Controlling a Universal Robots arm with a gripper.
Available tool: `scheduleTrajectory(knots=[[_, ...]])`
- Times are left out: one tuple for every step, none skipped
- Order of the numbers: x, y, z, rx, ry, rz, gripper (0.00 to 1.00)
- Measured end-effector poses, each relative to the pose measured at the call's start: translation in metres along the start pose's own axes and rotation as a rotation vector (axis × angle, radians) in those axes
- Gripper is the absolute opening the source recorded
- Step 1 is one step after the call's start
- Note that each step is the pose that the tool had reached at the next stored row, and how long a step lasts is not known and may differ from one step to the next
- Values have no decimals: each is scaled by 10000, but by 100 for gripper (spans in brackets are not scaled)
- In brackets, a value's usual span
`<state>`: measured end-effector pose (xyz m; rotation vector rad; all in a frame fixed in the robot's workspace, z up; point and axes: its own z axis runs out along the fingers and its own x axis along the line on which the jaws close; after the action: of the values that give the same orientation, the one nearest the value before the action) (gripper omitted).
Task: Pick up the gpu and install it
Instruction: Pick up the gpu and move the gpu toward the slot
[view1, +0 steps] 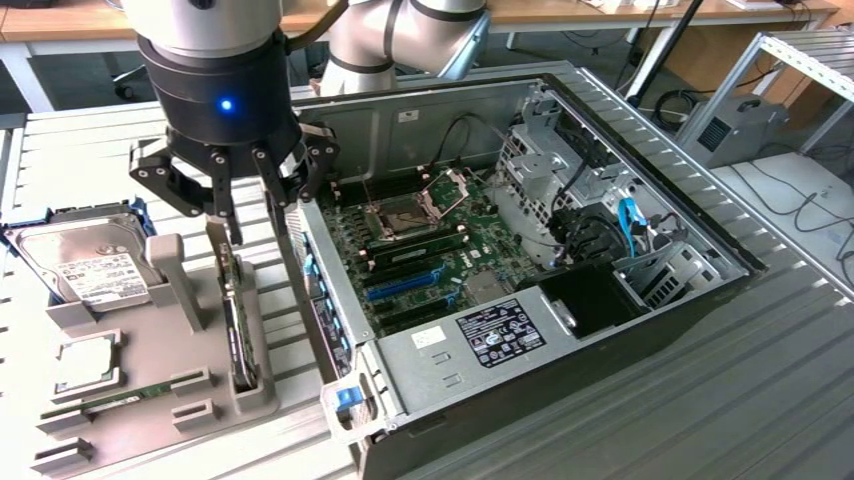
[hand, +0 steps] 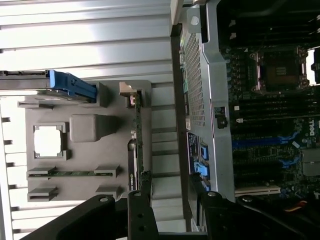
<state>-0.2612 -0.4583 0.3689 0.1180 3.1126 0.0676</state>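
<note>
The gpu (view1: 238, 325) stands on its long edge in a narrow slot of a grey holder (view1: 174, 405), with its thin green board edge facing up (hand: 139, 135). The holder lies just beside the open computer case (view1: 534, 330).

By my judgement the card is light and stiff but fragile. The bare board, its solder points and the small fan would not take squeezing or twisting. The safest hold looks like a pinch across the two flat faces near the upper edge, away from the fan and heatsink. It should lift straight out of the slot so the contact edge does not scrape. The metal bracket end would be sturdier, though I cannot tell clearly which end that is.

The end effector (view1: 260, 200) hangs close above the end of the card farther from the exterior camera, its fingers (hand: 142, 212) spread apart and holding nothing. Whether a fingertip touches the card I cannot tell.

In the same holder lie a hard drive (view1: 87, 265), a processor chip (view1: 83, 365) and a RAM stick (view1: 127, 398). Inside the case the motherboard (view1: 427, 250) shows blue expansion slots (view1: 400, 285). Everything rests on a ribbed metal surface (view1: 721, 400).
</note>
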Motion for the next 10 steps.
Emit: scheduleTrajectory(knots=[[0, 0, 3, 0, 0, 0, 42], [0, 0, 6, 0, -1, 0, 42], [1, 0, 9, 0, 0, 0, 42], [1, -1, 12, 0, -1, 0, 42], [2, -1, 15, 0, -1, 0, 42], [2, -1, 21, 0, 0, -1, 42], [2, -1, 24, -1, -1, 0, 42], [3, -1, 26, 0, 0, 0, 42], [3, -2, 29, 0, -1, 0, 42], [3, -2, 33, 0, -1, 0, 42]])
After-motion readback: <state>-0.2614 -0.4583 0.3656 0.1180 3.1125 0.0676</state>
